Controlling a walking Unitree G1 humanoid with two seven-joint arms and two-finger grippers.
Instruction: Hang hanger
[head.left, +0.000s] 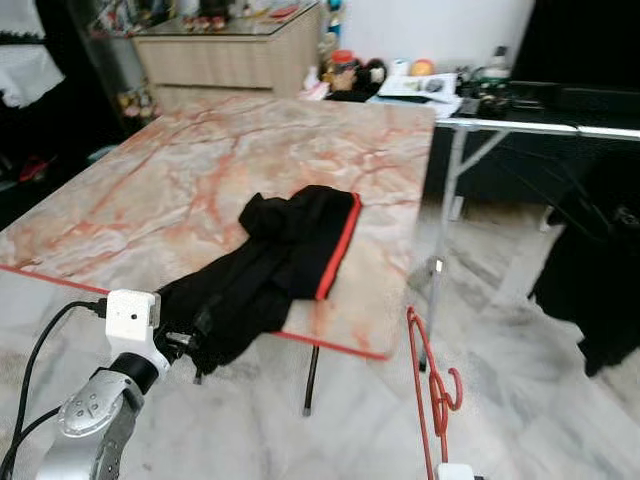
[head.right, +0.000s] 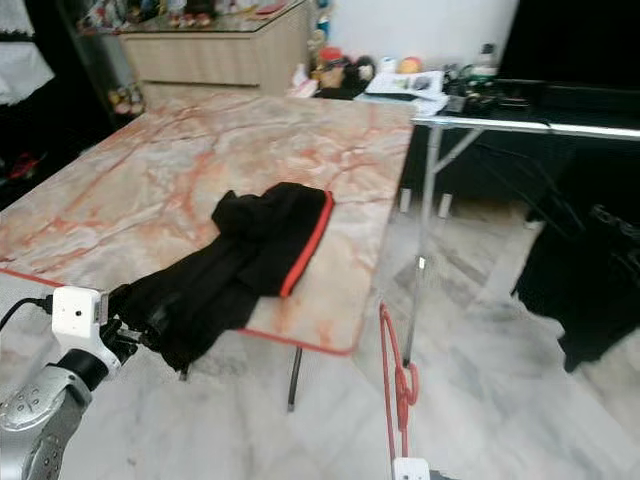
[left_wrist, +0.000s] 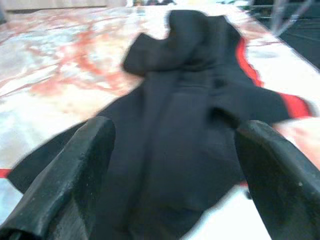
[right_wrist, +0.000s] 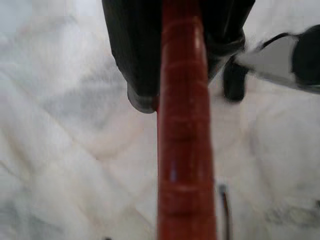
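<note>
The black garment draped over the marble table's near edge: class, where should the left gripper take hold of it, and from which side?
Grip the black garment at its bunched end hanging off the table edge, coming in from the near side. That overhang leaves room beneath for a finger, and the open left gripper already faces it.

We get even, soft indoor light in the head views; the marble table (head.left: 200, 190) is bright with no hard glare. Top-left corner and right-hand side fall into deep shade. Slight softness overall. In the left wrist view the fingers (left_wrist: 75, 175) and the black garment (left_wrist: 200, 150) smear with blur. The right wrist view is badly defocused: the red hanger (right_wrist: 182, 125) is too close, the floor washed out.
</note>
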